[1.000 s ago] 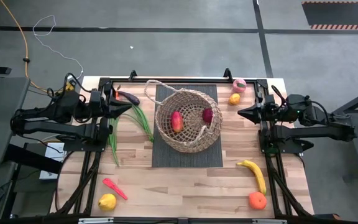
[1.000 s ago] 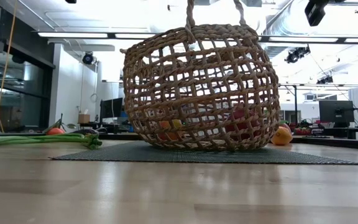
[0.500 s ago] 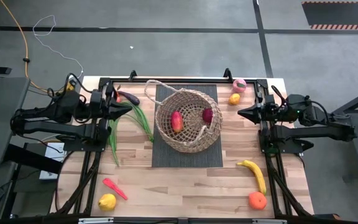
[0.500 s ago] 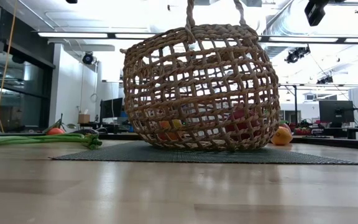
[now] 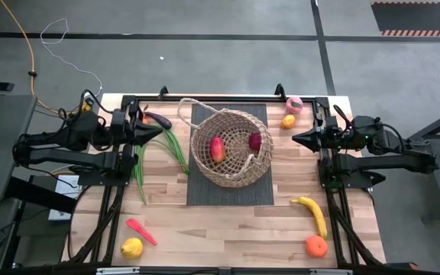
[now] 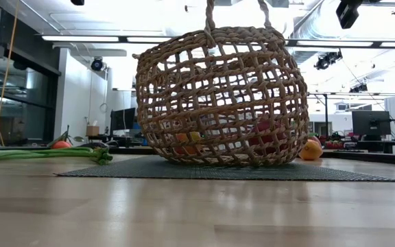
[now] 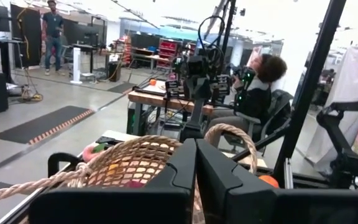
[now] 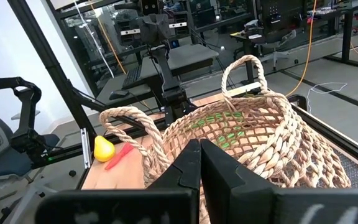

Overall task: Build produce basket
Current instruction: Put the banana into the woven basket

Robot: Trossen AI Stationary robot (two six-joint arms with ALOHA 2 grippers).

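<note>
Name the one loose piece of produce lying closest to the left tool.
The purple eggplant, on the wood just past the shut left tool at the far left. The green bean stalks start about as close; the lemon and banana lie much farther.

- Everything is lit evenly from ceiling strip lights (image 6: 81, 38), pretty bright overall.
- Background behind the basket (image 6: 221, 96) is blown out.
- Shadows beneath it are kept soft.

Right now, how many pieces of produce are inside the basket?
2 show in the basket from above: an orange-red fruit on the left arm's side and a dark red one on the right arm's side. The weave could hide more.
</note>
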